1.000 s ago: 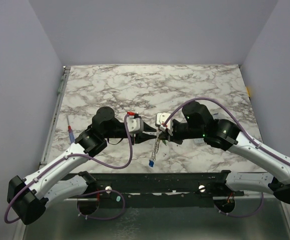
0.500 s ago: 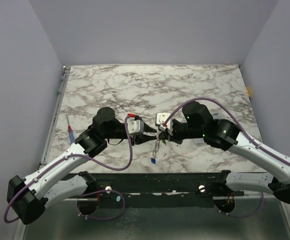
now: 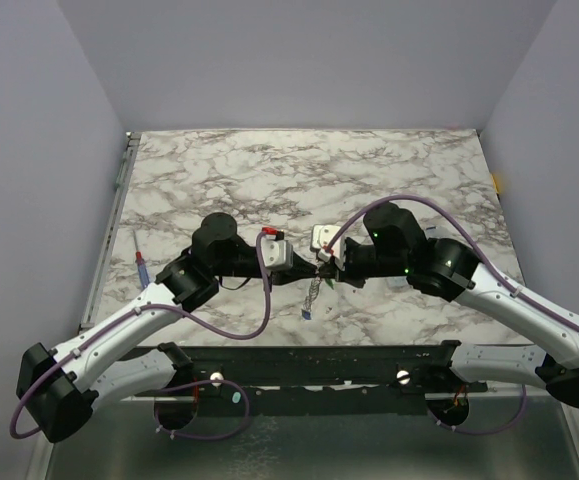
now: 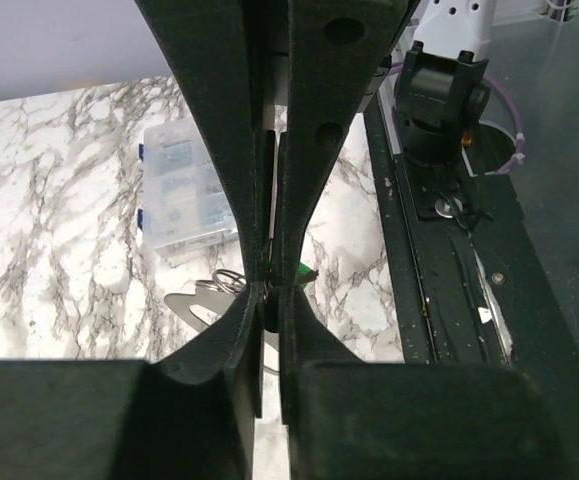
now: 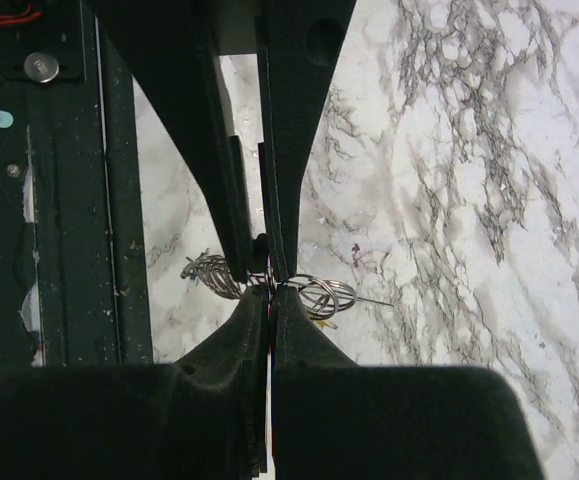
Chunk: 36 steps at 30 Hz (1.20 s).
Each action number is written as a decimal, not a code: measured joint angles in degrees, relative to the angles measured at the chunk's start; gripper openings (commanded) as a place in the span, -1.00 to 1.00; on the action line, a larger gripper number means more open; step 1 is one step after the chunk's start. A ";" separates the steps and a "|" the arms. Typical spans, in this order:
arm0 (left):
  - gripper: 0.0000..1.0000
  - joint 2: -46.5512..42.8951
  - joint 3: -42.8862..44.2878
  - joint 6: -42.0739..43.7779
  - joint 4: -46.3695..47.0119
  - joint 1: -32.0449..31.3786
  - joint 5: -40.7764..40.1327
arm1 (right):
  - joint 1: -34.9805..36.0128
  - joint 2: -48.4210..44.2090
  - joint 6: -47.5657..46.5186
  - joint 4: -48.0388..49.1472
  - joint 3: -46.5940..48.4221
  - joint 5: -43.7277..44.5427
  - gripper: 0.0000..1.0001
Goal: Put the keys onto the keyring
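Marbled worktop (image 3: 389,170), grey-walled. Above its near edge, midway: keyring (image 5: 321,295) of thin silvery coils, chain (image 3: 312,292) dangling, blue key (image 3: 306,314) at the tip. Clamped in right gripper (image 5: 272,282); left gripper (image 4: 269,290) pinched narrow against it, catch hidden. Since a second ago: left arm nudged rightward, chain drawn higher.

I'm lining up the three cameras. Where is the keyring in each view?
Top external: keyring at picture centre, chain running toward the near edge.
Left wrist: keyring just below centre, slightly left.
Right wrist: keyring just right of centre, slightly low.
Shared landmark: black base rail, bottom in top view, right in left wrist, left in right wrist.
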 measured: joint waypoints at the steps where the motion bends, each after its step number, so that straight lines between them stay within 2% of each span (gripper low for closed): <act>1: -1.00 0.11 0.15 0.11 -0.11 0.00 -0.02 | 0.00 0.00 0.00 -0.04 0.00 0.00 -0.99; 6: -1.00 0.15 0.07 -0.68 0.94 0.00 -0.26 | -0.02 -0.11 0.00 -0.09 0.00 0.02 -0.99; 7: -1.00 0.04 -0.17 -1.05 1.55 0.00 -0.31 | -0.02 -0.28 0.00 0.04 0.00 0.04 -0.94; 8: -1.00 -0.13 -0.42 -1.31 2.16 0.00 -0.46 | -0.04 -0.52 0.04 0.24 -0.04 0.11 -0.79; 9: -1.00 -0.59 -0.94 -1.95 3.45 0.00 -0.70 | -0.04 -0.83 0.09 0.63 -0.17 0.15 -0.50; 10: -1.00 -1.11 -1.55 -2.56 4.90 -0.02 -1.07 | -0.04 -1.20 0.24 1.16 -0.35 0.20 -0.33; 12: -1.00 -1.97 -2.40 -3.63 7.28 -0.02 -1.64 | 0.00 -2.21 0.72 2.97 -0.92 0.20 -0.13; 13: -1.00 -2.34 -2.86 -4.37 8.74 -0.02 -1.77 | 0.02 -2.80 0.81 3.96 -1.22 0.33 -0.10; 17: -1.00 -3.87 -4.63 -7.13 14.23 -0.02 -1.95 | 0.13 -5.68 0.90 7.17 -2.80 0.61 -0.10; 21: -1.00 -4.42 -5.79 -9.51 18.18 0.11 -1.92 | 0.15 -7.13 0.90 8.57 -3.21 0.66 -0.17; 28: -1.00 -5.92 -7.43 -12.74 23.34 0.63 -1.92 | 0.17 -6.95 1.09 9.66 -3.21 0.57 -0.27; 32: -1.00 -6.69 -8.33 -14.32 26.08 1.07 -1.92 | 0.17 -6.47 1.33 9.79 -3.21 0.35 -0.40; 36: -1.00 -6.95 -9.57 -16.85 29.05 1.70 -1.90 | 0.24 -6.05 1.38 9.92 -3.21 0.15 -0.41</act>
